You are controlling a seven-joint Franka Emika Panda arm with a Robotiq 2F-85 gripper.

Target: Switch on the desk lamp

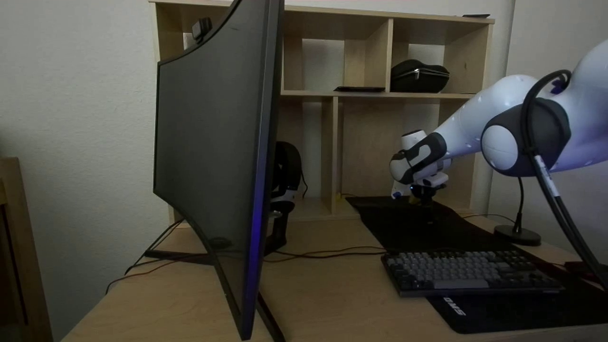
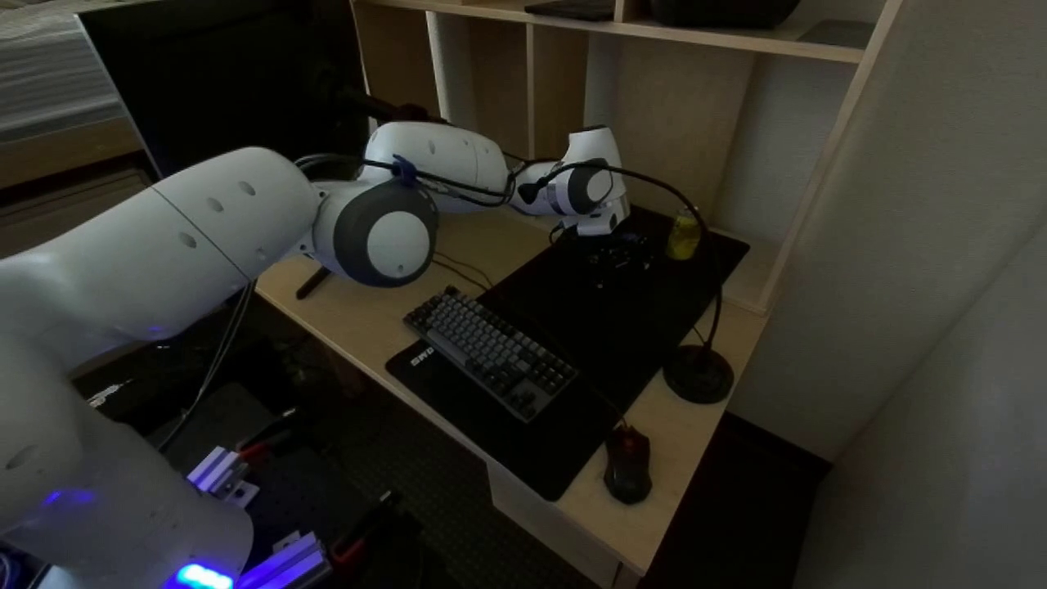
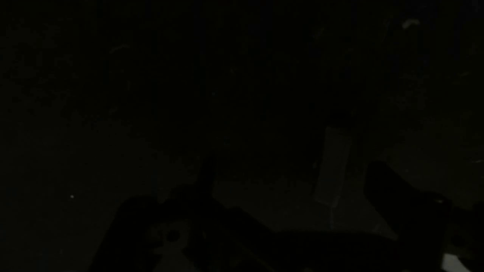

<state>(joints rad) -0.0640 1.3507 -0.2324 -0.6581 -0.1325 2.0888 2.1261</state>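
"Where does the lamp (image 2: 699,375) stand?"
"On the table (image 1: 327,294), just beside the black mat (image 2: 622,327), near the wall (image 2: 900,270) (it's dim in here; shelves (image 1: 336,156) line the back)."
"And you?"
"My hand (image 3: 291,168) hangs over the mat, fingers apart."

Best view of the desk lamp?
An exterior view: the desk lamp shows whole, head to base. In an exterior view, only its base and lower stem show, below the robot arm. Wrist view: too dark to tell.
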